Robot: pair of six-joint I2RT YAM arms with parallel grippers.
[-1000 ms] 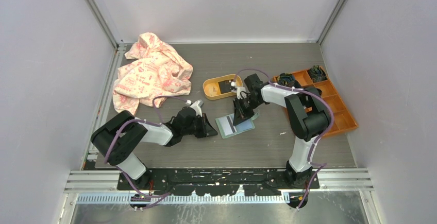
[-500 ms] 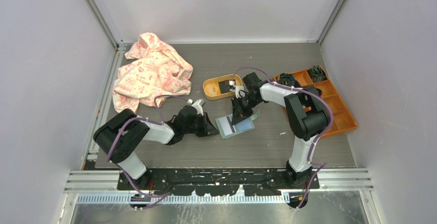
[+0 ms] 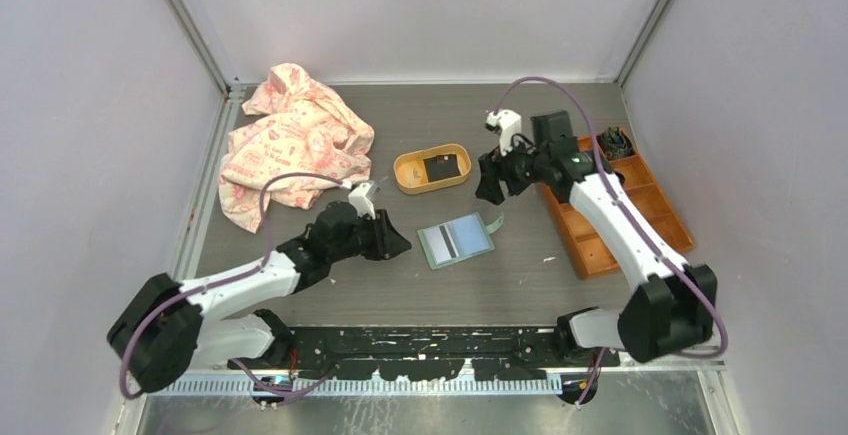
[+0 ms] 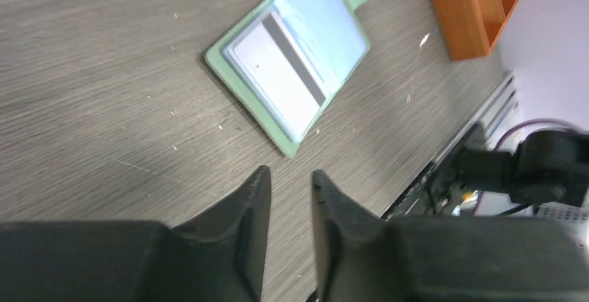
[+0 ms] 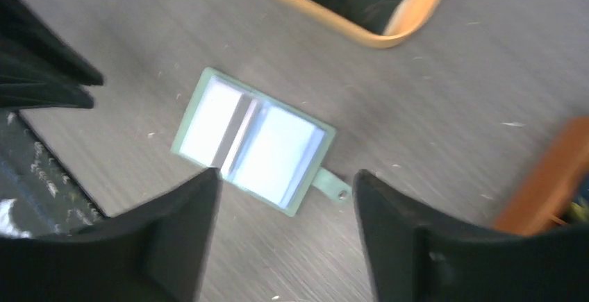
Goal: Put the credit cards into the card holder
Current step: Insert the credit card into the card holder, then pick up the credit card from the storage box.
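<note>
On the grey surface we see a pink patterned cloth at 10 o'clock and an orange compartment box at 3 o'clock. Nearer the middle lies a yellow-orange oval tray with a black card in it. The card holder lies open at the tray's 6 o'clock, its long axis running roughly 8 to 2 o'clock, with a white striped card in its left half. The left end effector sits just beside the holder's 9 o'clock end, barely parted and empty. The right end effector, spread wide and empty, hangs at the black card's 4 o'clock, so we judge the right arm is nearer to fetch it.
</note>
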